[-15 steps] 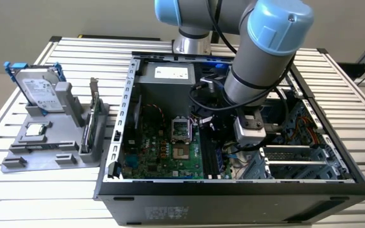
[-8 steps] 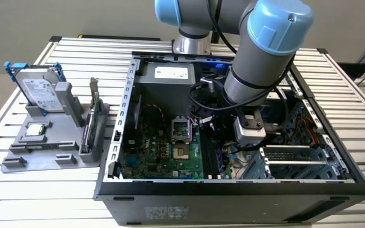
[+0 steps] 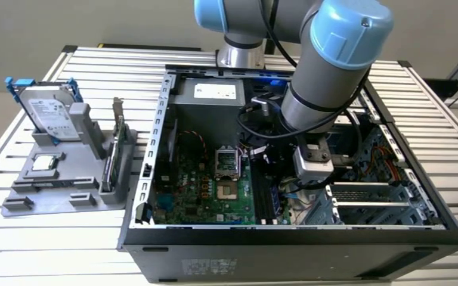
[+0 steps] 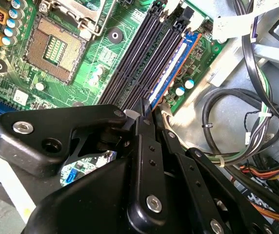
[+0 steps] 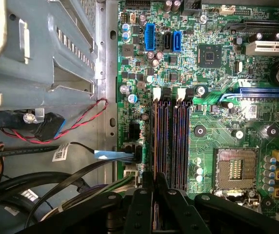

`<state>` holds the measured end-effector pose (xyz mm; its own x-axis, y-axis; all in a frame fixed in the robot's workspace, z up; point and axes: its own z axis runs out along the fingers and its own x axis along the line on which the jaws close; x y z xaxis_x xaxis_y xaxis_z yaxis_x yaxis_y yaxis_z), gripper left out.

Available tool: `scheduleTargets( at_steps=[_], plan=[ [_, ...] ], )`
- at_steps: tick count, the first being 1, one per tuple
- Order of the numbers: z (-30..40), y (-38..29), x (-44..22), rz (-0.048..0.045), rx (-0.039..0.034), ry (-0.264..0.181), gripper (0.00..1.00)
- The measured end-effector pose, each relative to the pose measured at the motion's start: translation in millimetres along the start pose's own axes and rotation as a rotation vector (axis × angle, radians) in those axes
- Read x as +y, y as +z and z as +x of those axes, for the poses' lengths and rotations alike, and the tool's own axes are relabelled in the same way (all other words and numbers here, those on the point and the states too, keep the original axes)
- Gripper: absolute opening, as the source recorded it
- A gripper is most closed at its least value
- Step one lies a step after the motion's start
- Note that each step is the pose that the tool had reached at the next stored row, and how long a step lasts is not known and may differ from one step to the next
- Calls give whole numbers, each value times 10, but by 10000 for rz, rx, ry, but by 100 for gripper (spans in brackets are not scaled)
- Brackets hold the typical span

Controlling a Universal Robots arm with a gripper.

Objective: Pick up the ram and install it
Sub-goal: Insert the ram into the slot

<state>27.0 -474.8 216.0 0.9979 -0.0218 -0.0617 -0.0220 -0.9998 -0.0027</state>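
**Ram seated in outermost slot**

Down inside the open computer case (image 3: 165, 179), over the motherboard (image 3: 205, 190). Gripper (image 4: 147, 109) fingers pinched narrow on the near end of the ram (image 4: 171, 68), standing edge-up in the memory slot nearest the cables (image 4: 237, 126). Beside it, empty dark slots (image 5: 181, 141).

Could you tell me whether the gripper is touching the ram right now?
Touching. In the second wrist view the gripper is closed on the near end of the ram, which stands edge-on in the outermost slot of the motherboard.
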Motion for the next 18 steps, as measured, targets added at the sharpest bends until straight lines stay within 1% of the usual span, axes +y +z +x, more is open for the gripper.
scheduleTargets(
  at_steps=[5, 11, 18],
  plan=[
    [0, 1, 0, -2, -1, 0, 0],
    [-3, 2, 0, -47, 2, 4, 0],
    [-20, 2, 0, -51, 2, 16, 0]
  ],
)
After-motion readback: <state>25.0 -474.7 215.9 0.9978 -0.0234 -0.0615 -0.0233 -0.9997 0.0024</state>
